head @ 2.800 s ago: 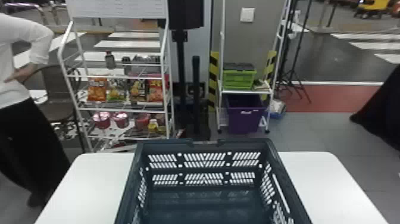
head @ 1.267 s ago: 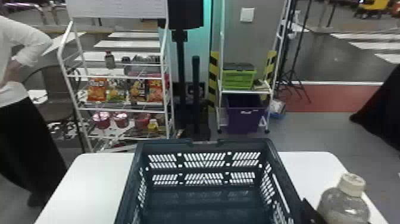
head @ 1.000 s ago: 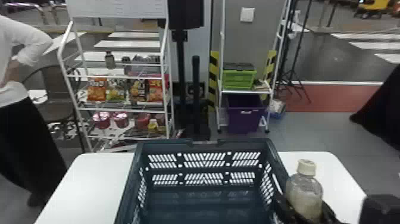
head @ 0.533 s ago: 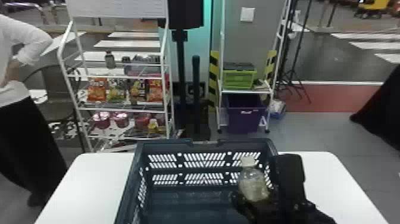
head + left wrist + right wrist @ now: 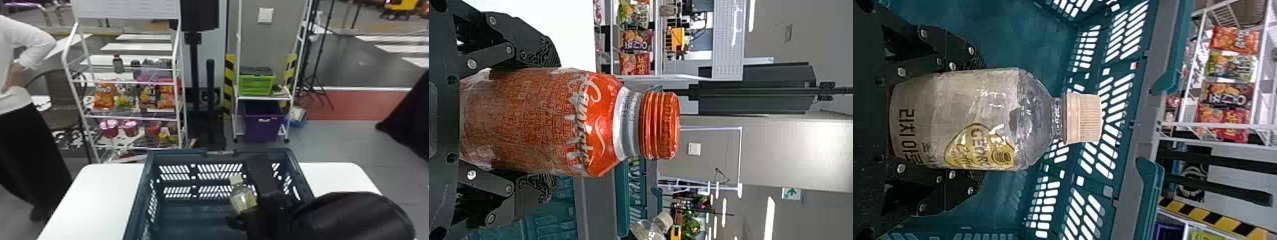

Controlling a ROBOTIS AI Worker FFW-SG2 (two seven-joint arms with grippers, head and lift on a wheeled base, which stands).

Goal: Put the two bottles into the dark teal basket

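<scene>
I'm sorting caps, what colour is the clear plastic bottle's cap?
Ribbed cap: pale beige, clearest in the right wrist view.

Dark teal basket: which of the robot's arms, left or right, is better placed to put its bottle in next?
Probably the right. Its gripper holds the clear bottle within the walls of the basket. The left gripper holds the orange bottle with white table behind one side.

From where I stand, the robot's black right arm (image 5: 354, 218) comes in low from its right side, right gripper (image 5: 244, 213) toward the middle. The left gripper (image 5: 554, 121), like the right, has its two fingers clamped, a gap between them.
</scene>
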